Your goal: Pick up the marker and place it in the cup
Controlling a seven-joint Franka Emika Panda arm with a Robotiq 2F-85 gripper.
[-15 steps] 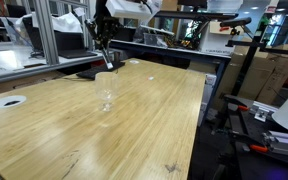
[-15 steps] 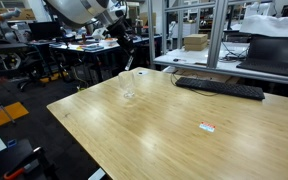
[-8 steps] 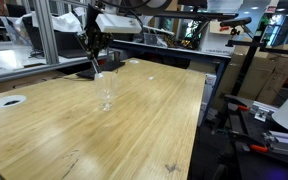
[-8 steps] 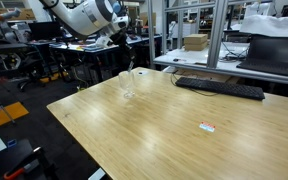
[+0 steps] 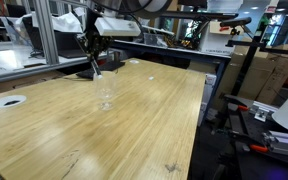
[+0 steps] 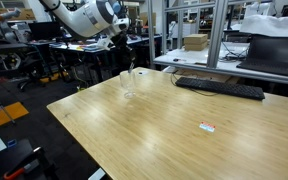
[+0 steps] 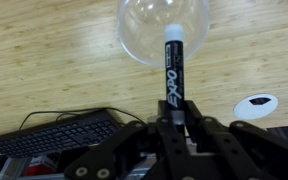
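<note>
My gripper [image 7: 172,118] is shut on the marker [image 7: 171,70], a dark pen with white lettering and a light tip end that points away from the wrist. In the wrist view the tip overlaps the rim of the clear cup [image 7: 164,30], seen from above on the wooden table. In both exterior views the gripper [image 5: 92,62] [image 6: 127,45] hangs above and slightly beside the cup [image 5: 106,90] [image 6: 129,83]. The marker is small but can be made out there.
A black keyboard [image 6: 219,88] [image 7: 59,135] lies near the table's far edge. A flat white round thing with a dark centre [image 5: 9,101] [image 7: 256,104] lies on the table. A small label [image 6: 208,126] lies on the wood. Frames and desks stand behind.
A second ago the gripper with the marker was further along, over the cup; it shifted sideways and lowered a little. Since half a second ago it has barely moved.
</note>
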